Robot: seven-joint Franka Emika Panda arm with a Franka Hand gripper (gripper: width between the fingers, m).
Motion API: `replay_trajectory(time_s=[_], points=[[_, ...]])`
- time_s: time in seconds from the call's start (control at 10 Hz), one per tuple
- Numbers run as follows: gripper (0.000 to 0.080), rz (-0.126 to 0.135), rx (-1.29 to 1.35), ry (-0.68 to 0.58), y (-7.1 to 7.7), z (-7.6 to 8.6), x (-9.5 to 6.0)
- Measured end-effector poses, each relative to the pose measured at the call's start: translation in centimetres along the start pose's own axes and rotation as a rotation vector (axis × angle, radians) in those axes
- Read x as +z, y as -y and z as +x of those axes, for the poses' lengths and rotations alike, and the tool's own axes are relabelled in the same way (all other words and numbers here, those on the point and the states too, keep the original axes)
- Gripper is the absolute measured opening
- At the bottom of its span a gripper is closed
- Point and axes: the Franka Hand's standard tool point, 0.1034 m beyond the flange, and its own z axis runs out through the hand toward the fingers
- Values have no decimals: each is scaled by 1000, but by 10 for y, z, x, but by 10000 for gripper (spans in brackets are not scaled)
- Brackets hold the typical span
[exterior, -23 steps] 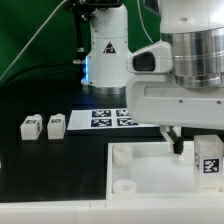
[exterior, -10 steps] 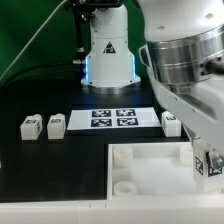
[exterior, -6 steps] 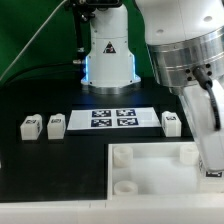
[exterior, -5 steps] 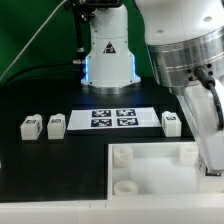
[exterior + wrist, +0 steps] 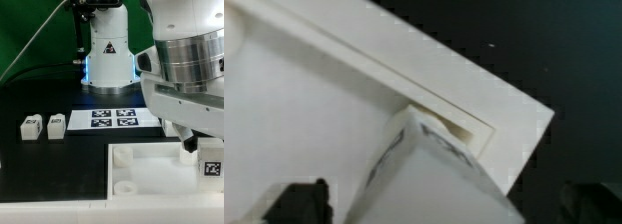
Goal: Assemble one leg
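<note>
The black bench point(image 5: 40, 170) fills the lower part of the exterior view, with green backdrop in the upper left. The robot arm point(image 5: 185, 70) is the biggest thing on it, a white bulk taking the right side of the frame from the top edge down to mid-height. Its base column point(image 5: 107, 50) stands at upper centre, with a black triangle mark on its front.

The large white tray-like top point(image 5: 150, 180) lies in the lower right, with round sockets showing at its near left corners. Beyond it, at mid-frame, the marker board point(image 5: 112, 118) lies flat on the bench.

The end effector point(image 5: 205, 158) reaches down at the right edge, open around a leg point(image 5: 211, 165) whose tag faces the camera; the leg sits at the tray's right side. In the wrist view the leg point(image 5: 434, 180) rises between the two dark fingers point(image 5: 299, 200) against a corner of the tray point(image 5: 331, 110).

Two more legs point(image 5: 31, 126) point(image 5: 56, 124) lie side by side at the left, well apart from the tray.
</note>
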Motion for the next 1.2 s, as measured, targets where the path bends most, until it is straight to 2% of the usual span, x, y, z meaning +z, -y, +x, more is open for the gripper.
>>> replay_trajectory(time_s=[0.1,0.2,0.3,0.4,0.6,0.8,1.0,1.1,1.2], points=[[649,-24,-171,-17,-1,0,0],[649,-74,-390,-38,1,-7,1],[649,-112,-569,-27,2,-12,0],[649,-127,-688,-26,0,-11,0],[625,-124,-629,-30,0,-10,1],[300,-120,-553,-32,0,-10,1],[299,-116,-319,-44,-2,-6,0],[294,-116,-164,-45,-4,4,-4],[294,-112,80,-56,-3,3,-3]])
